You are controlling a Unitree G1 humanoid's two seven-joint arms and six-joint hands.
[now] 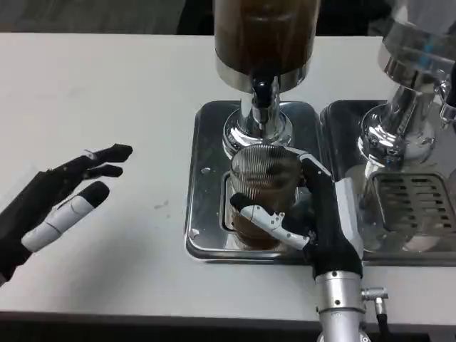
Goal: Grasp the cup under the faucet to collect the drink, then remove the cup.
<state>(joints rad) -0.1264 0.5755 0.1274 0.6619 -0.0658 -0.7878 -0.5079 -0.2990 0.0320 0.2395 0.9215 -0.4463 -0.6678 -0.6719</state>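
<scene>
The right hand point(313, 221) wraps the cup point(262, 192) from its right side, thumb across the near face and fingers behind, which keeps the cup steady. The left hand point(60, 196) rests over the table point(107, 107) well to the left, fingers spread, holding nothing; it appears to wait. The cup stands on the drip tray point(206, 178), directly below the faucet point(262, 96), positioned to catch the flow. Brown drink fills part of the cup. Behind it rises the dispenser point(263, 35). A second dispenser point(417, 64) stands to the right.
</scene>
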